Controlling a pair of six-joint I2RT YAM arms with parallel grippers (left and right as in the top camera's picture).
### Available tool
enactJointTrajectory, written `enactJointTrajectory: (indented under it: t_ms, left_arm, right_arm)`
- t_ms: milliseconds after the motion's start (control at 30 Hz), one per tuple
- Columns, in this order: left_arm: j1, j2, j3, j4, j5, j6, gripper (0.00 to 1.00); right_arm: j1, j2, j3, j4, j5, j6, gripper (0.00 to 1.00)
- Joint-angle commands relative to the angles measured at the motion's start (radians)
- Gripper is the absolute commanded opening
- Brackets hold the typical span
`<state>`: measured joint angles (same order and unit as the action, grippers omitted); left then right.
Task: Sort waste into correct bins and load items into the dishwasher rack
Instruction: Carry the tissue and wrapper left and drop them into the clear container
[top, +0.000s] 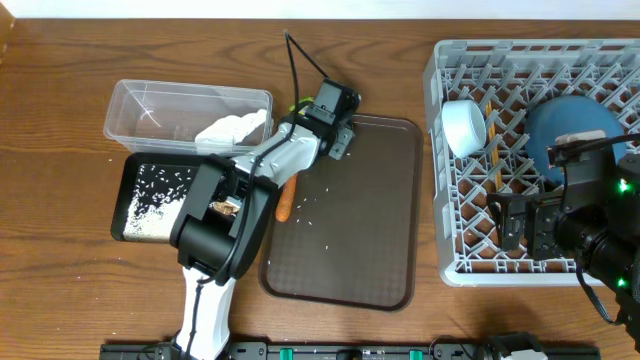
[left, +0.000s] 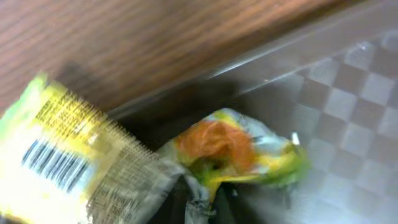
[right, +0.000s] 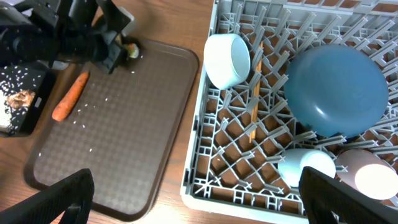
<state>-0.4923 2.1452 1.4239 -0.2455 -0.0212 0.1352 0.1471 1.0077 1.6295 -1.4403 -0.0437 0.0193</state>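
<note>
My left gripper (top: 343, 137) is at the far left corner of the brown serving tray (top: 370, 250). In the left wrist view it (left: 205, 202) is shut on the crumpled yellow-green packet (left: 233, 149), just above the tray. An orange carrot (top: 284, 200) lies on the tray's left edge. The clear tub (top: 140, 105) holds the white tissue (top: 235, 128). The black tray (top: 130, 215) holds rice grains (top: 150, 195) and brown scraps (top: 225, 207). The grey rack (top: 450, 250) holds the white bowl (right: 227, 59), blue plate (right: 339, 90), chopsticks (right: 254, 93), blue cup (right: 305, 168) and pink cup (right: 367, 177). My right gripper (right: 202, 199) is open above the rack.
Loose rice grains (top: 312, 222) are scattered on the brown tray. The left arm's white and black links (top: 225, 220) lie across the black tray's right side. Bare wooden table (top: 60, 290) surrounds the bins and the tray.
</note>
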Motion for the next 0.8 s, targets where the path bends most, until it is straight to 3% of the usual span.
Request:
enactJointTrajectory:
  t_ms: [0,233,433,767]
  left_arm:
    - [-0.027,-0.020,-0.004,-0.051,0.018,0.010,0.06]
    - [-0.046,-0.239,-0.004,-0.122,0.001,0.010,0.06]
    - [0.011,-0.414,-0.004,-0.199,-0.174,0.010,0.06]
    - [0.229,-0.363,-0.004,-0.213,-0.203,-0.044,0.06]
  right_arm:
    - [-0.006,-0.002,0.004,-0.001,0.013,0.010,0.99]
    - [-0.006,-0.002,0.004,-0.001,0.013,0.010,0.99]
    - [-0.006,-0.002,0.004,-0.001,0.013,0.010,0.99]
    - [-0.006,-0.002,0.004,-0.001,0.013,0.010,0.99]
